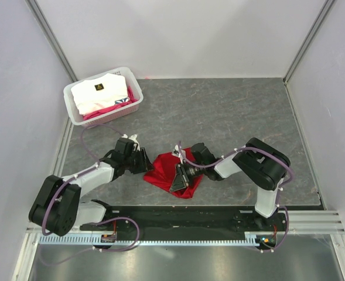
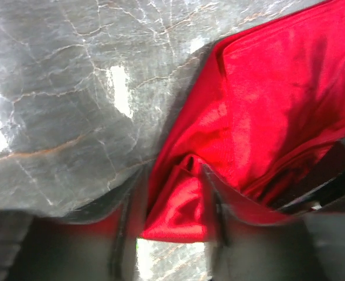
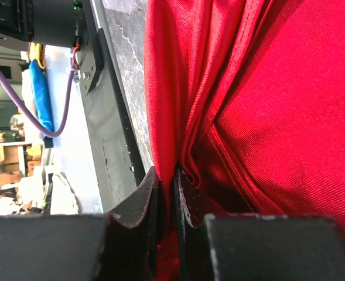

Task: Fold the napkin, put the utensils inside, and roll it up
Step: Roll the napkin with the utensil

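Near the near edge of the worktop [image 1: 236,111], about midway along it, the napkin [image 1: 162,173] lies crumpled in a loose red heap, its folds overlapping so that its outline and corners are hard to trace. The right gripper [image 1: 180,175] sits on the heap's right part and covers some of it from above. In the right wrist view its jaws are clenched on an upright fold of the napkin [image 3: 289,117], the dark pads [image 3: 142,206] pressed almost together with only cloth between them. What lies under the fabric is hidden.

The left gripper [image 1: 144,161] is at the heap's left edge. Its wrist view shows a bunched corner of the napkin [image 2: 266,105] lying between its blurred fingers [image 2: 131,216], but I cannot tell whether they pinch the cloth or merely flank it.

At the far left corner, well apart, a white basket [image 1: 72,110] holds folded white and pink fabric [image 1: 99,93], partly cut off by its wall.
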Controlling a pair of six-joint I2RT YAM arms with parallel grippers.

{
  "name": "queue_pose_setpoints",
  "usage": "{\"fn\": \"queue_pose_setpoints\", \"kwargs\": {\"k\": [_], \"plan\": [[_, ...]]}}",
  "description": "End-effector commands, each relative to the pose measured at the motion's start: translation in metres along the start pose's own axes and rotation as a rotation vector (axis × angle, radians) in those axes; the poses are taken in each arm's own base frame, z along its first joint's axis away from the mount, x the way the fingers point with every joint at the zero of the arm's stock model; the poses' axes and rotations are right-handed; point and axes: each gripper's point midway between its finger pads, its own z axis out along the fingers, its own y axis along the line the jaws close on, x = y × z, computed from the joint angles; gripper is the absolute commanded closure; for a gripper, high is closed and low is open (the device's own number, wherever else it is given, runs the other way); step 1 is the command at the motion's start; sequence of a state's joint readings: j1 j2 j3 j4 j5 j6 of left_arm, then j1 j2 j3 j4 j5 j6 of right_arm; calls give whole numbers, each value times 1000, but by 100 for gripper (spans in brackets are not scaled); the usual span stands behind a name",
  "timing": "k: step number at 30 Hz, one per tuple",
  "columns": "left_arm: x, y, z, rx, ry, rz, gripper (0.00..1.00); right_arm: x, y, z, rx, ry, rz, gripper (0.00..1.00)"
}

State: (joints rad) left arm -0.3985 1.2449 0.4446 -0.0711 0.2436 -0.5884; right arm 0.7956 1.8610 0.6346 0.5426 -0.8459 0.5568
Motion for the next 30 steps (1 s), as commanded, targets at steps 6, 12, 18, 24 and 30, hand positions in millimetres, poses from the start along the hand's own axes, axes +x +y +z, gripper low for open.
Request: {"fn": "queue_pose_setpoints", "kwargs": {"k": [6, 12, 18, 24, 30], "plan": [[16, 6, 10, -13, 94, -12, 89, 3, -21, -3, 54, 25, -8, 84], [23, 8, 7, -9, 100, -25, 98, -11, -23, -11, 155, 43, -51, 69], [22, 12, 6, -35, 100, -30, 98, -35, -1, -23, 316, 66, -189, 37], [23, 11, 6, -34, 103, -28, 98, -64, 27, -6, 523, 41, -444, 23], [23, 11, 6, -31, 104, -29, 98, -75, 17, 12, 728, 28, -585, 20]]}}
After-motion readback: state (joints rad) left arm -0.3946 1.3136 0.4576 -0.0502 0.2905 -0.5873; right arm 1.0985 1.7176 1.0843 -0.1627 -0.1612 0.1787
